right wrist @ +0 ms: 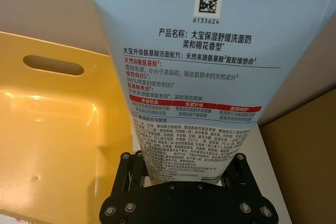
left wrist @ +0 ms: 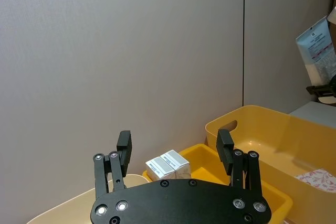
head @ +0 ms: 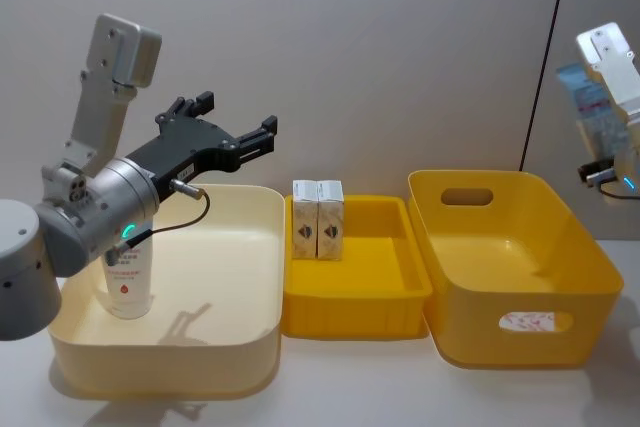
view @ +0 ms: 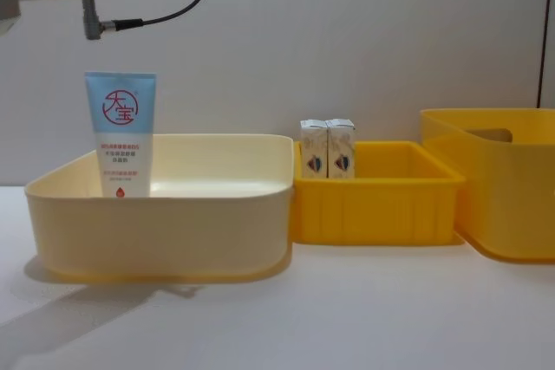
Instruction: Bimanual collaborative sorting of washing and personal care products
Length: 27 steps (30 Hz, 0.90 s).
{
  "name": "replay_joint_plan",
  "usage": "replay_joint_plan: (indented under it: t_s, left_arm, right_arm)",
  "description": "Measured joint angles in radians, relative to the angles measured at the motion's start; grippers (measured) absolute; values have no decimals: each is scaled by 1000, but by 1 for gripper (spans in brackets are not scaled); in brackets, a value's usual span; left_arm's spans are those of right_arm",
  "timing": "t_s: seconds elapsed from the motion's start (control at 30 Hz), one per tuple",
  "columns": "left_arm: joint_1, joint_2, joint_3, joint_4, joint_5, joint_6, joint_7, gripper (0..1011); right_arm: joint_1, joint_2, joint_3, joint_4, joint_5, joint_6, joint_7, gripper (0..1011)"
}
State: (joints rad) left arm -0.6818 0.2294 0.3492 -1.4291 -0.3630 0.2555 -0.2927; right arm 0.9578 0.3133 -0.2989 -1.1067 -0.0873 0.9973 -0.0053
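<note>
While raised above the cream bin (head: 240, 277) with jaws spread wide and empty — left gripper (left wrist: 175, 148), hanging over the far end of that bin, where the light blue tube (view: 120, 134) with the red round logo stands upright at its left side. Off to the far right and held high — right gripper (right wrist: 184, 178), jaws clamped on the lower end of the pale blue-white tube (right wrist: 202, 72). Upright side by side against the back wall of the small yellow bin (head: 355, 292) — two white cartons (head: 317, 218), between the cream bin and the large yellow bin (head: 520, 282) on the table (view: 347, 309).

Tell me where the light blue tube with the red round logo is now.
The light blue tube stands upright in the cream bin, at its left end, on the robot's left.
</note>
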Motion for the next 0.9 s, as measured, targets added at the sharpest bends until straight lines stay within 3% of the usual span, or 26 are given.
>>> replay_joint_plan:
  t_s: [0.27,0.6,0.67,0.73,0.8,0.87,0.9]
  left_arm:
    - [0,0,0,0,0,0,0,1003]
    - [0,0,0,0,0,0,0,1003]
    - [0,0,0,0,0,0,0,1003]
    - [0,0,0,0,0,0,0,1003]
    - [0,0,0,0,0,0,0,1003]
    - [0,0,0,0,0,0,0,1003]
    - [0,0,0,0,0,0,0,1003]
  right_arm:
    - [52,-4,-45,54,-4,15,66,603]
    - [170,-20,-153,188,-6,19,232,603]
    - [214,-27,-195,246,-10,16,292,603]
    - [224,-29,-205,259,-12,14,307,603]
    - [255,-37,-235,303,-16,7,358,604]
    - [299,-49,-279,372,-25,-6,420,603]
    - [299,-49,-279,372,-25,-6,420,603]
